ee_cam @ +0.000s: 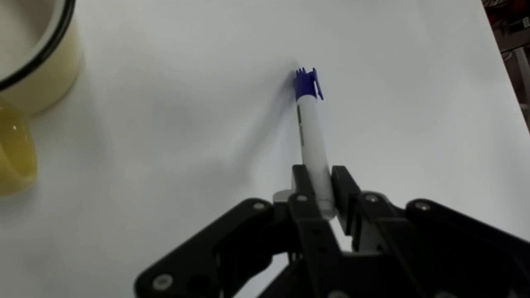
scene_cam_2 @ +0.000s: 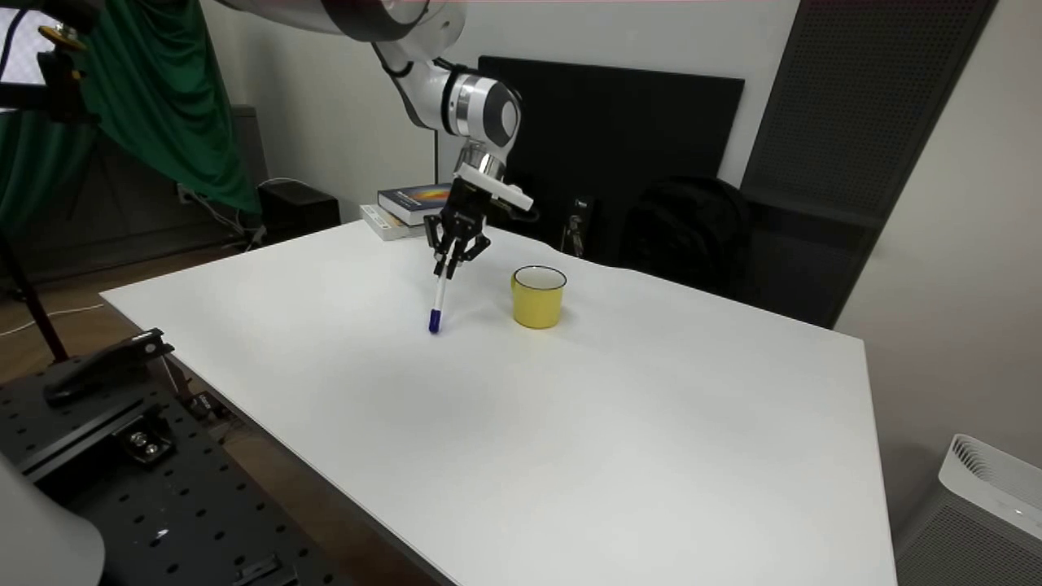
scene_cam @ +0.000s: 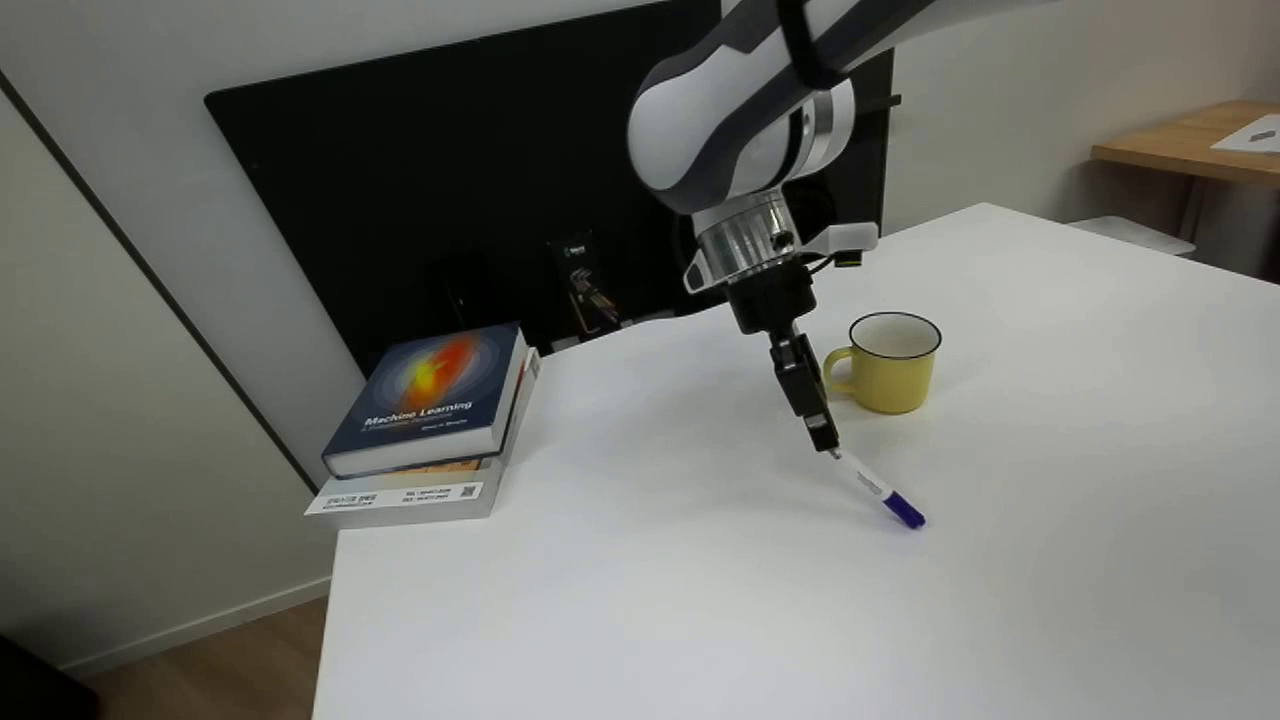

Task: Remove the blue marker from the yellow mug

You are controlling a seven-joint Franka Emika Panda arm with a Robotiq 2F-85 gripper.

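The blue marker [scene_cam: 876,487] has a white barrel and a dark blue cap; it also shows in an exterior view [scene_cam_2: 438,305] and in the wrist view [ee_cam: 311,124]. My gripper [scene_cam: 824,440] is shut on the marker's bare barrel end, as the wrist view [ee_cam: 319,174] shows. The marker slants down with its cap at or just above the table; I cannot tell if it touches. The yellow mug [scene_cam: 893,385] stands upright beside the gripper, apart from the marker. It shows in an exterior view [scene_cam_2: 537,309] and at the wrist view's left edge [ee_cam: 58,82]. No marker shows in the mug.
A stack of two books [scene_cam: 430,410] lies at the white table's [scene_cam: 620,600] edge; it also shows in an exterior view [scene_cam_2: 413,203]. A black panel [scene_cam: 450,200] stands behind the table. A white slatted box [scene_cam_2: 985,505] stands beyond a table edge.
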